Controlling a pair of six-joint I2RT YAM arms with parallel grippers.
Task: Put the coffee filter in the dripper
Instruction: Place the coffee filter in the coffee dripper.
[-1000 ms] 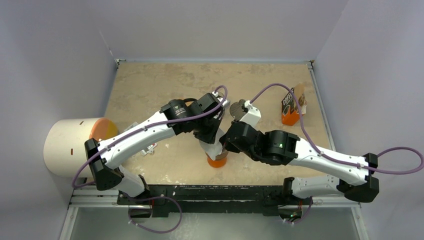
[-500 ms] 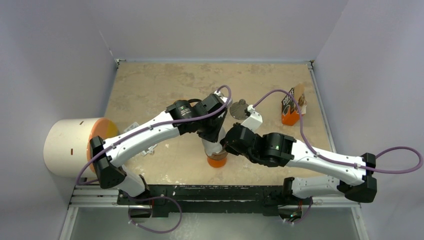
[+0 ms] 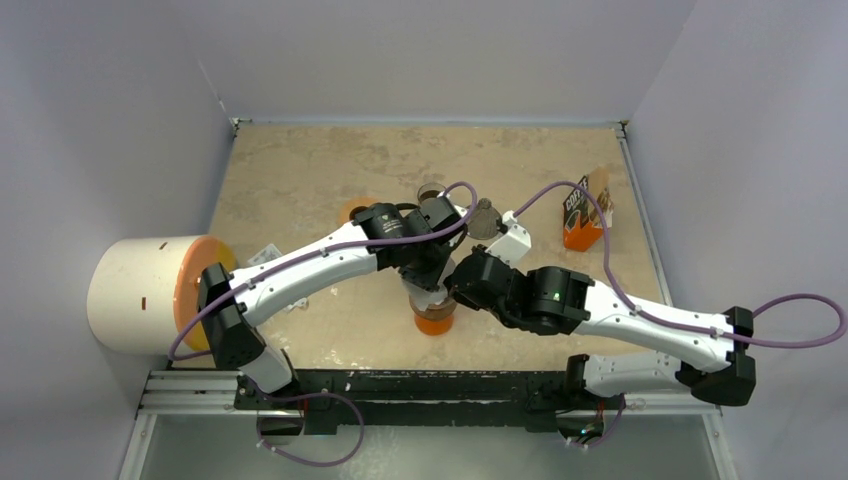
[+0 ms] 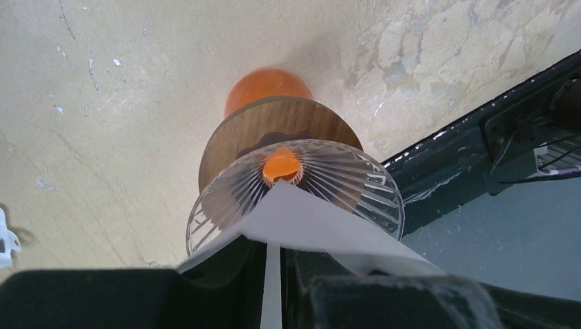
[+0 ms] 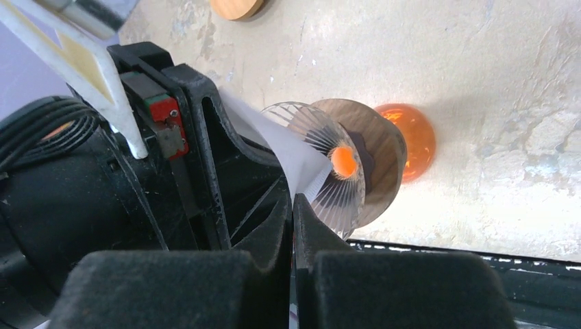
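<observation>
The dripper [image 4: 356, 185], ribbed clear glass with a wooden collar [image 4: 274, 123], sits on an orange glass vessel [image 4: 267, 82] near the table's front edge. The coffee filter [image 4: 308, 223] looks white here and hangs over the dripper's mouth, its tip close to the centre hole. My left gripper [image 4: 272, 260] is shut on it, with a strip of paper running between its jaws. My right gripper [image 5: 293, 205] is also shut, and the filter [image 5: 294, 154] edge runs into its tips just beside the dripper [image 5: 336, 188]. From above, both wrists crowd over the vessel [image 3: 434, 322] and hide the dripper.
A black-and-orange packet [image 3: 580, 215] stands at the right. A white cylinder with an orange end [image 3: 140, 293] lies at the left edge. A small glass cup [image 3: 432, 192] and a wooden disc [image 3: 352, 208] sit behind the arms. A black rail [image 3: 420, 385] borders the front.
The left arm's forearm and wrist have swung to the right, uncovering the wooden disc and the cup behind. Both grippers have stayed over the orange vessel.
</observation>
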